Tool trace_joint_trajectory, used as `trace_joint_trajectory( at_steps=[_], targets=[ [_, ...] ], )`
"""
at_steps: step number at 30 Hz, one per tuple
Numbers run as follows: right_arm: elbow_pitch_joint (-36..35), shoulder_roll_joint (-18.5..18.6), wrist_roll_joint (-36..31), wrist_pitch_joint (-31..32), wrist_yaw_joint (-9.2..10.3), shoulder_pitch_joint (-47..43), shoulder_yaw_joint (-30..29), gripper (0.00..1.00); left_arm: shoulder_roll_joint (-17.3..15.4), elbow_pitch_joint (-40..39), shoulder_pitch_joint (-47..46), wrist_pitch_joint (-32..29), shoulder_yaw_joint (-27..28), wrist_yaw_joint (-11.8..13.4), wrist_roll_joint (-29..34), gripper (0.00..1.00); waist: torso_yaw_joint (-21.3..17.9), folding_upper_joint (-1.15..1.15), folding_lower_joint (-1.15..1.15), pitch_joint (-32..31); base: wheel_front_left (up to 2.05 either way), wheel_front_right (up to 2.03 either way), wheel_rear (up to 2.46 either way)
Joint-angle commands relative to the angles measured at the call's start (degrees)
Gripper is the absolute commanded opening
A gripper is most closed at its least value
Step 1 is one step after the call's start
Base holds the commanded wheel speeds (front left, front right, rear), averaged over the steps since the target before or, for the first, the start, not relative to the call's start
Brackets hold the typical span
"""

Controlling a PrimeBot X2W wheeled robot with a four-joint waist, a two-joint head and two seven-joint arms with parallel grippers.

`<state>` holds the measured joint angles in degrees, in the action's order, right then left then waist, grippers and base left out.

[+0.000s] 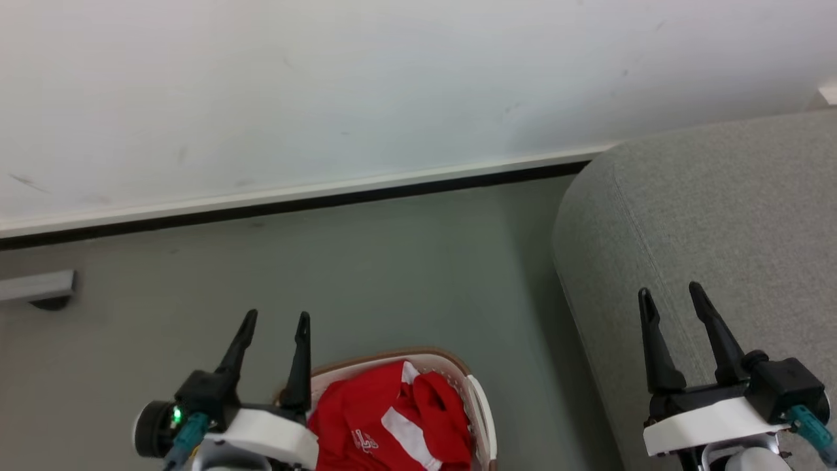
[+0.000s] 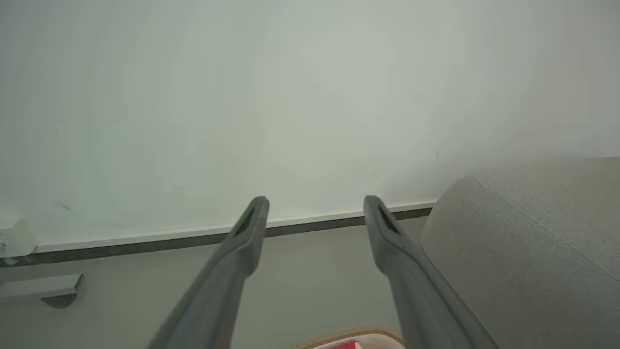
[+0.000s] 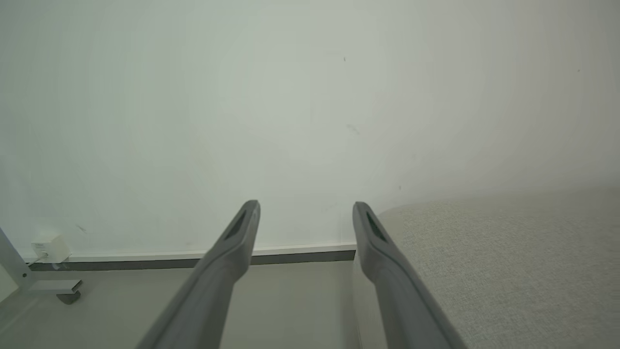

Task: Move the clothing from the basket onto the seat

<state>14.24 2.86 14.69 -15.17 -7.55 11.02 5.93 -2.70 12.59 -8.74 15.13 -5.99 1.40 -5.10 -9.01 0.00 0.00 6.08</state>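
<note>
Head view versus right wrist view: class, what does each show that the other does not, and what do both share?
Head view adds: red white-striped clothing in the cream-white perforated plastic basket, and the open left gripper. Right wrist view adds: a small white box against the white wall. Both: the light-grey fabric seat, the open right gripper, that wall, grey floor.

**Our Two Dark Claws**

Our left gripper (image 1: 276,316) has two long dark fingers (image 1: 239,347), thin at the tips, each with a little slot (image 2: 244,222); below them we have a white cuff (image 1: 268,435), a round black knob (image 1: 149,428) with a small green light (image 1: 176,415), and a blue-green cable (image 1: 186,441); our right gripper (image 1: 670,290) looks alike, with a white band (image 1: 709,424), a black block (image 1: 788,386) and a blue-green plug (image 1: 809,428).
</note>
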Motion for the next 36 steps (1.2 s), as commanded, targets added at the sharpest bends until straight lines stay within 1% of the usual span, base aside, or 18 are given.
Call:
trace_joint_trajectory(
  at_steps=[1,4,7,13,19,20,25,28,34,36],
  targets=[
    [-0.8,0.1,0.8,0.0,0.12,1.5,-0.1,1.00,-0.4,1.7,-2.4,0.0,-0.2,-0.9,0.6,1.00,-2.7,0.00,0.00,3.7,0.00,0.00,0.00],
    [-1.4,0.1,2.2,0.0,0.12,2.9,0.0,1.00,-0.6,5.3,-4.5,0.0,-0.6,-1.8,1.4,1.00,-4.2,0.00,0.00,6.7,0.00,0.00,0.00],
    [-2.1,0.1,2.8,0.0,0.12,4.5,-0.1,1.00,-0.7,11.0,-7.5,0.0,-0.6,-2.5,1.5,1.00,-5.4,0.00,0.00,9.4,0.00,0.00,0.00],
    [-3.3,0.1,3.6,0.0,0.12,7.0,-0.7,1.00,-1.2,27.6,-14.5,-0.6,-0.9,-3.9,0.5,1.00,-7.3,0.00,0.00,14.6,0.00,0.00,0.00],
    [-4.6,0.0,4.6,0.0,0.12,9.5,-2.1,1.00,-2.0,42.6,-21.5,-4.8,-2.0,-5.8,0.3,1.00,-8.9,0.00,0.00,19.8,0.00,0.00,0.00],
    [-4.6,0.0,4.6,0.0,0.12,9.5,-2.1,1.00,-2.0,42.6,-21.5,-4.8,-2.0,-5.8,0.3,1.00,-8.9,0.00,0.00,19.8,0.00,0.00,0.00],
    [-6.2,0.0,7.9,0.0,0.12,11.9,-1.5,1.00,-3.5,51.9,-26.3,-9.1,-1.7,-6.8,-1.1,1.00,-11.2,0.00,0.00,24.6,0.00,0.00,0.00],
    [-6.8,0.0,9.1,0.0,0.12,13.0,-1.4,1.00,-3.8,55.5,-28.9,-11.2,-0.9,-7.7,-2.6,1.00,-12.6,0.00,0.00,27.4,0.00,0.00,0.00],
    [-7.4,0.0,12.3,0.0,0.12,14.6,-1.2,1.00,-5.8,58.8,-33.0,-14.3,-0.6,-8.3,-4.7,1.00,-15.5,0.00,0.00,32.6,0.00,0.00,0.00],
    [-7.5,0.0,13.1,0.0,0.12,15.1,-1.0,1.00,-6.9,59.3,-34.6,-15.4,-1.0,-8.3,-4.3,1.00,-16.5,0.00,0.00,34.4,0.00,0.00,0.00]
  ],
)
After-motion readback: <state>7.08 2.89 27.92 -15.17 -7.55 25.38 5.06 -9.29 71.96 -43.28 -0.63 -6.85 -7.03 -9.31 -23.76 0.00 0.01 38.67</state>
